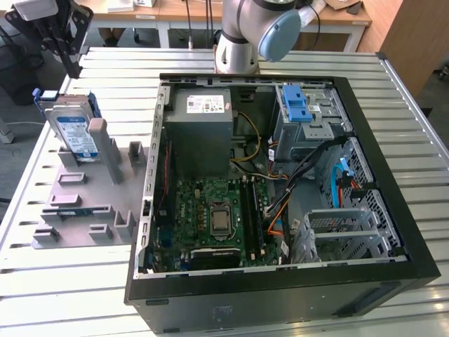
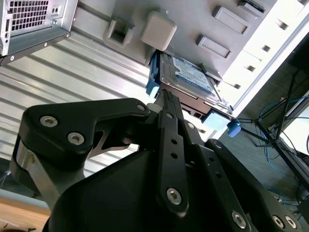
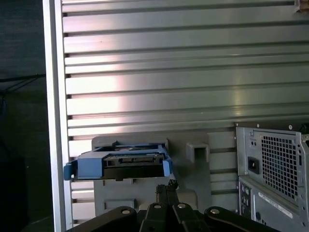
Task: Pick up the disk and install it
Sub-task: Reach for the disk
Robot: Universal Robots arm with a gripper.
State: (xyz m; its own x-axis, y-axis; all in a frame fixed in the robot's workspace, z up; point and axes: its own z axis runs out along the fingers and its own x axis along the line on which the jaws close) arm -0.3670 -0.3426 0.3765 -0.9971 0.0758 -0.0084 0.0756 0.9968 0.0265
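One disk [image 1: 76, 133] stands on its edge in a grey holder [image 1: 84, 203], at the holder's back corner and close to the worktop's [image 1: 70, 281] edge on the exterior view's left. It tilts back with its white-and-blue label facing up, and a blue frame runs round its edges. An upright grey post [image 1: 98, 137] of the holder rises just beside it.

The gripper [image 1: 74, 70] hangs over that same corner of the worktop, above the disk and apart from it. In the first wrist view the fingertips [image 3: 167, 185] point toward the end face of the disk [image 3: 120, 164], where the blue frame wraps a dark connector edge, and bare holder [image 3: 203, 145] shows between them. In the second wrist view the gripper [image 2: 165, 94] lies close before the labelled face of the disk [image 2: 190, 75] without touching it. The two black fingers look pressed flat against each other with nothing between them, though the linkage hides part of the tips, so I read the pincer as closed and empty.

The open case [image 1: 280, 281] lies on its side across the middle of the worktop, just beside the holder. Inside it are a grey power supply [image 1: 208, 133], a green board [image 1: 217, 217], a blue latch [image 1: 298, 105] on the upper bay and a bare metal cage [image 1: 344, 232] near the corner on the exterior view's right. The arm's base [image 1: 245, 35] stands at the worktop's back edge.
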